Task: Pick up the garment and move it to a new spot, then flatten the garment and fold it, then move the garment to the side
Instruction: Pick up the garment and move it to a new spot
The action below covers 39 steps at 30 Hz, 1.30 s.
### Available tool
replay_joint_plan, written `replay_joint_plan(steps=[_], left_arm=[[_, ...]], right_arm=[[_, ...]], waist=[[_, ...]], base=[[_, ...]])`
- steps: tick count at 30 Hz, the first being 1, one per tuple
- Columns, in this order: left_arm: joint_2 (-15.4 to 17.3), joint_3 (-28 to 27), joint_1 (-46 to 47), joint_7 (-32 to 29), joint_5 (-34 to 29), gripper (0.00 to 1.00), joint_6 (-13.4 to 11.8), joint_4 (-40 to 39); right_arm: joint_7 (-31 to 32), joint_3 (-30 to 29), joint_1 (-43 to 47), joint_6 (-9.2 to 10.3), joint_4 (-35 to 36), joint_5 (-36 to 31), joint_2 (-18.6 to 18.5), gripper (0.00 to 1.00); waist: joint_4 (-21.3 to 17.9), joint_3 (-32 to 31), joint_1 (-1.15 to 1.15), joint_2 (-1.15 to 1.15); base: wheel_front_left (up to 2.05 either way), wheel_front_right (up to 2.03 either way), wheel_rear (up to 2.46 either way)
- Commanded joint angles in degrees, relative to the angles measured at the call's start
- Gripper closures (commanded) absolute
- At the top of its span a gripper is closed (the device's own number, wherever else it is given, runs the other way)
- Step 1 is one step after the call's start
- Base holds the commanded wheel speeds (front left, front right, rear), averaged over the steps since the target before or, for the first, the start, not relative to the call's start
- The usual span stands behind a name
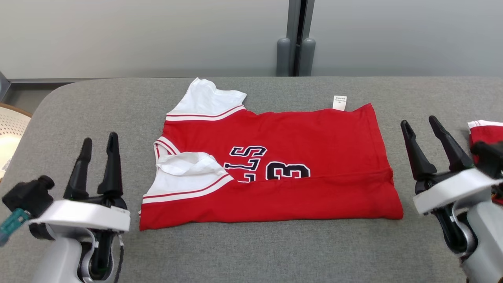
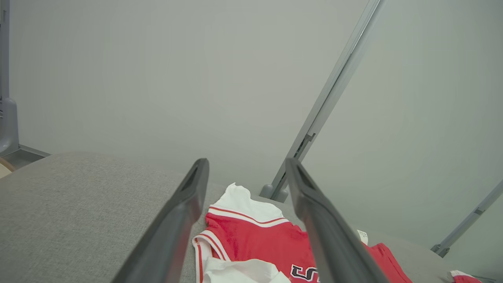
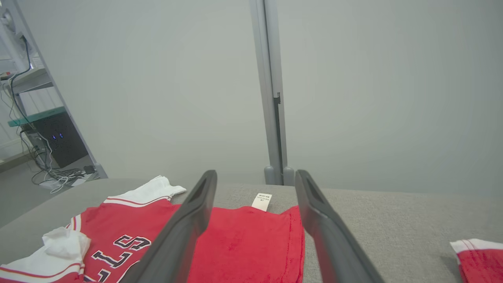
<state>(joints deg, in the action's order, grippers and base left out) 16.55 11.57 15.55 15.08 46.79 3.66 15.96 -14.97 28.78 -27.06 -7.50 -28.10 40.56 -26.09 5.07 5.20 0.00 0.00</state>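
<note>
Left gripper and right gripper sit closest to you, at the near left and near right of the tabletop. Each has its fingers spread apart with nothing between them.

Now the jersey: red with white sleeves, lying flat across the middle of the tabletop, neck toward the left edge, hem toward the right. Its near long edge is folded up over the lower half of the number. You're handling light, limp cloth here, I'd say; it will sag and slide on itself, and there's nothing to break. Your best hold looks like a pinch at each end of that near fold, taking both layers.

At the right edge, a second red-and-white garment lies just beside the right gripper, apart from the jersey. Off the left edge, what looks like a pale perforated basket pokes in; you can't tell what's inside. Smallest of all is the white label at the jersey's far edge.
</note>
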Motion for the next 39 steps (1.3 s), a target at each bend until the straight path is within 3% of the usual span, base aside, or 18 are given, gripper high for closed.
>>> replay_joint_plan(steps=[1,3,7,11,14,18,23,31,39], left_arm=[[-1.2,-1.4,-1.2,0.1,-2.3,0.00,0.6,-0.5],[-4.2,-4.7,-4.0,0.1,-6.7,0.00,1.4,-1.2],[-9.5,-10.3,-8.8,0.1,-14.0,0.00,2.9,-3.0],[-11.6,-12.3,-12.2,0.1,-20.3,0.00,3.6,-3.0],[-12.6,-14.7,-13.4,0.1,-21.9,0.00,3.8,-2.4],[-13.1,-15.0,-13.1,0.1,-23.3,0.00,3.8,0.0],[-12.2,-14.0,-10.6,0.1,-26.5,0.00,3.7,8.9],[-11.8,-15.2,-6.5,0.1,-27.7,0.00,0.7,22.3],[-10.6,-15.7,-4.0,0.1,-28.6,0.00,-0.7,28.6]], right_arm=[[-0.2,-2.8,3.1,0.03,0.9,-2.0,1.5,0.00],[-0.3,-9.5,7.2,0.02,3.7,-7.8,4.7,0.00],[-0.3,-17.5,15.2,0.02,9.4,-19.1,11.2,0.00],[-0.3,-23.3,20.5,0.03,13.5,-24.7,17.9,0.00],[-0.3,-24.4,22.0,0.03,15.5,-27.1,20.5,0.00],[-0.3,-24.5,22.6,0.03,16.7,-28.5,22.0,0.00],[-0.3,-24.4,21.6,0.03,17.0,-28.8,22.4,0.00],[-0.3,-24.3,21.1,0.03,15.4,-26.9,22.7,0.00],[-0.3,-24.0,20.6,0.03,15.3,-26.7,22.8,0.00]], waist=[[0.0,-0.3,0.00,0.00],[0.0,-0.7,0.00,0.00],[-0.3,-1.5,0.00,0.00],[-1.2,-1.8,0.00,0.00],[-1.9,-1.8,0.00,0.00],[-2.7,-1.6,0.00,0.00],[-4.0,-1.2,0.00,0.00],[-6.1,-0.3,0.00,0.00],[-7.5,0.7,0.00,0.00]], base=[[0.00,0.00,0.00],[0.00,0.00,0.00],[0.00,0.00,0.00],[0.00,0.00,0.00],[0.00,0.00,0.00],[0.00,0.00,0.00],[0.00,0.00,0.00],[0.00,0.00,0.00],[0.00,0.00,0.00]])
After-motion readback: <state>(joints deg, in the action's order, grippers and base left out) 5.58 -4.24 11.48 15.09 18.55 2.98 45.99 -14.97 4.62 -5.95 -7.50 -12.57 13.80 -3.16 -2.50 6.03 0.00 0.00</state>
